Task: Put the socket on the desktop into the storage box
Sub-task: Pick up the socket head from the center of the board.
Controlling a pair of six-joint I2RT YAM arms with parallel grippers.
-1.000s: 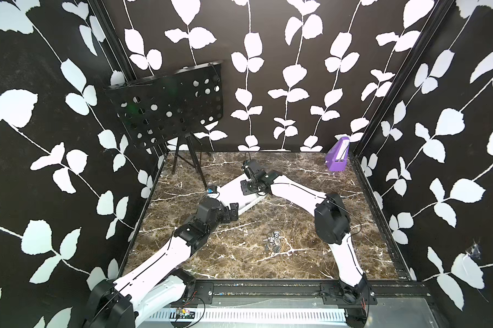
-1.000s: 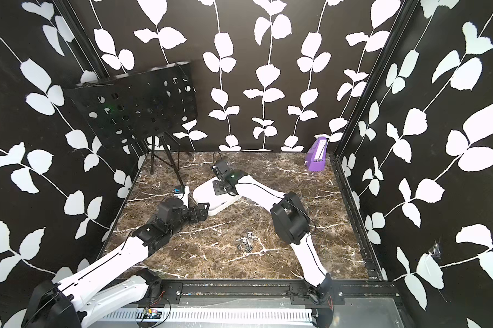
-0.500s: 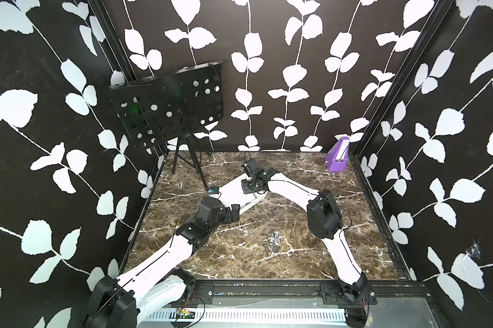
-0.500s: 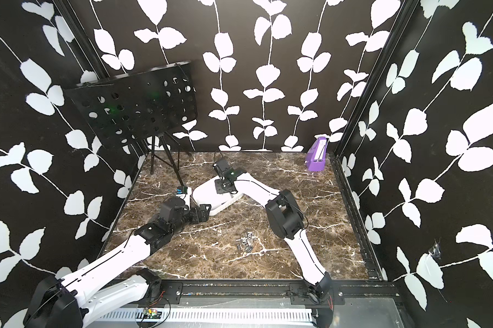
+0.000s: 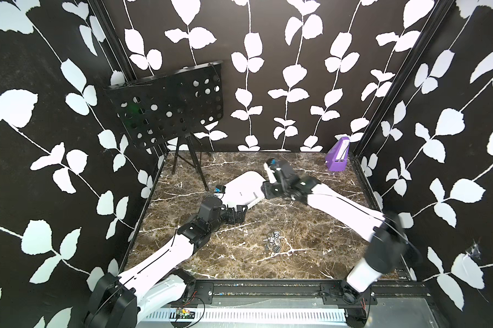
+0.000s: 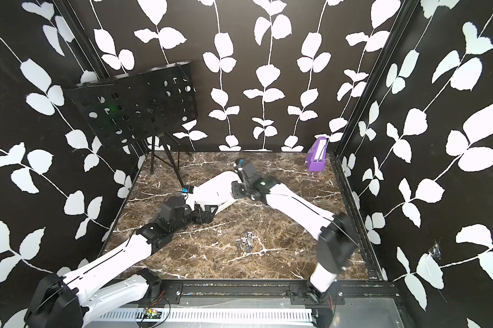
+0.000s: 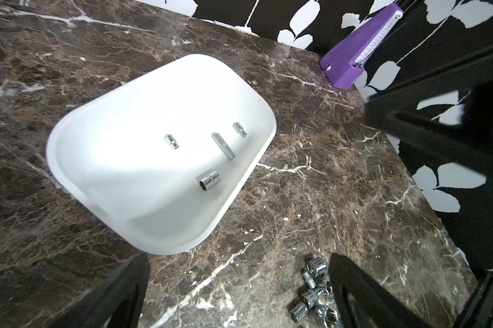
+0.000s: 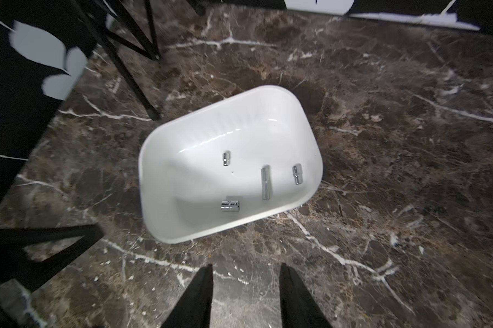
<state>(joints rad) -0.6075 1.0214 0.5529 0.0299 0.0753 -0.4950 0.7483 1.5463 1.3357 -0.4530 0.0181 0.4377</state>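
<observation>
Sockets left: a loose pile is lying on the desktop, well apart from the storage box.
Box: is already holding four chrome pieces, a long socket among them.
Left gripper: is hanging wide open and empty, with the pile sitting just beside one finger, toward the robot's right and the front edge.
Right gripper: is hovering near the box, fingers parted, nothing between them.
Nearer arm: the left, by my judgement.
Axis: the pile's pieces are pointing every way, some standing on end.
</observation>
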